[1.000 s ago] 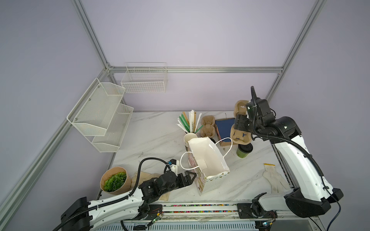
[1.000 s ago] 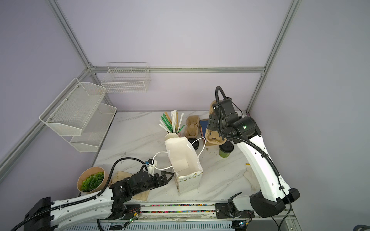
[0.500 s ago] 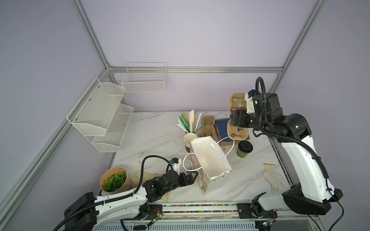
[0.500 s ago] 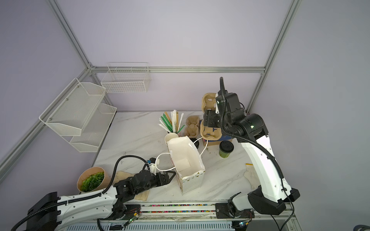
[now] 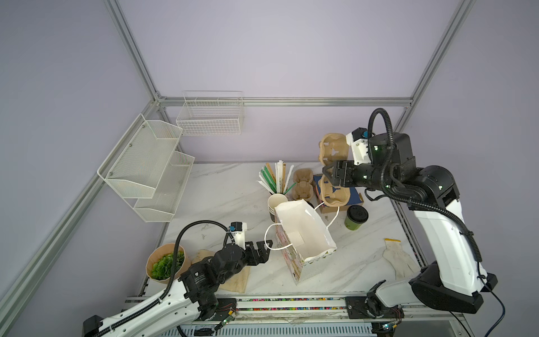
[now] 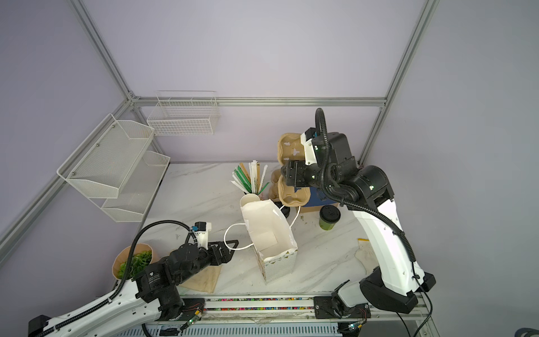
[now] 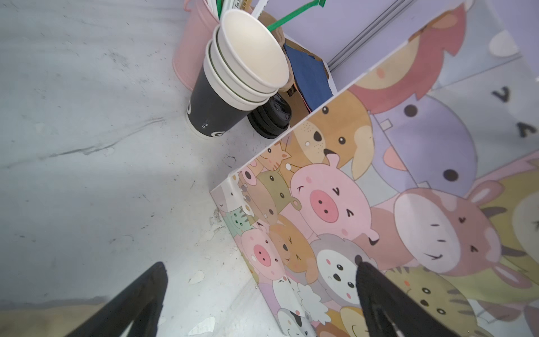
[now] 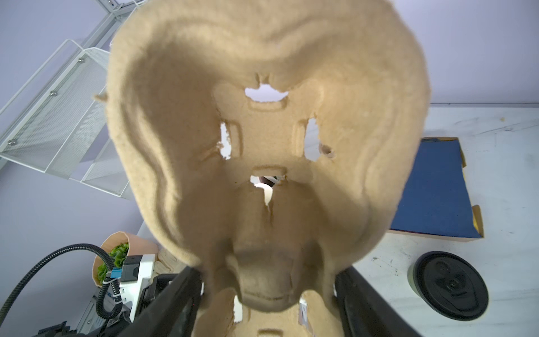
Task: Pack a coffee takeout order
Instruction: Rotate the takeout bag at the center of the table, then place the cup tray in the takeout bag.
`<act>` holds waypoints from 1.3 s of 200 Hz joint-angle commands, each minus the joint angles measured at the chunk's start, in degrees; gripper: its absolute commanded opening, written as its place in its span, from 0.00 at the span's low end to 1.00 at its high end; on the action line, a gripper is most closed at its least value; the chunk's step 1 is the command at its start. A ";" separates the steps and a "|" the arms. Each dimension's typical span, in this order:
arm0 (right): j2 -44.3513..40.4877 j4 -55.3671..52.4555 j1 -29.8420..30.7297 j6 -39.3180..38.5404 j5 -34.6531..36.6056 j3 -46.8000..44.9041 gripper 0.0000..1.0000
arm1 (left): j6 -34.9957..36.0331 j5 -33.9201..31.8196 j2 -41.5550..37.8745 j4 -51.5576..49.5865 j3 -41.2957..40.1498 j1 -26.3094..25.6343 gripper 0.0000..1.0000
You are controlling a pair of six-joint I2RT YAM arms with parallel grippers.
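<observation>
Top views: brown pulp carrier [image 5: 334, 148] aloft, gripped at its waist by the right claw [image 5: 331, 175]. A white bag [image 5: 303, 233] stands open below and ahead of that claw, seemingly empty. The left claw [image 5: 264, 248] is spread and empty, the bag just beyond its tips.

Left wrist view: the bag's cartoon-printed side is close ahead of the left claw.

Right wrist view: carrier rough, tan, slotted (one small tear), wedged between the right claw's fingers [image 8: 175, 297]; green cup [image 8: 450, 289] and navy napkin [image 8: 431, 186] on the table [image 8: 495, 131] below it.

Progress: early, nothing packed; carrier, cup and napkin all remain.

The bag [image 5: 303, 230] mouth gapes upward; carrier [image 5: 335, 197] hangs beside, perhaps overlapping.
</observation>
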 commanded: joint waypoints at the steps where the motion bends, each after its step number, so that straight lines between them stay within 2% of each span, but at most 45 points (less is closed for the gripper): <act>1: -0.31 2.51 2.01 1.65 -2.63 -2.02 0.74 | 7.05 -6.87 -2.89 -11.16 10.33 0.49 1.00; 47: 1.12 3.69 10.59 4.51 0.32 -3.40 0.74 | 16.73 -18.46 -4.56 -22.95 22.17 0.53 1.00; 73: 3.15 1.70 15.60 6.19 4.67 -0.95 0.74 | 20.78 -22.88 -4.71 -25.37 25.24 0.57 1.00; 103: 4.97 0.15 21.15 9.08 9.02 -4.04 0.74 | 23.11 -25.96 -5.49 -26.47 27.47 0.56 1.00; 125: 4.34 0.12 21.82 10.74 12.02 -7.10 0.74 | 24.30 -27.52 -5.87 -26.20 26.93 0.56 1.00; 188: 3.62 -3.00 22.75 13.04 14.82 -14.18 0.74 | 24.97 -27.77 -5.87 -25.84 24.61 0.51 1.00; 260: 3.14 -5.90 22.92 12.25 14.49 -18.66 0.74 | 25.03 -26.83 -5.60 -26.04 24.32 0.56 1.00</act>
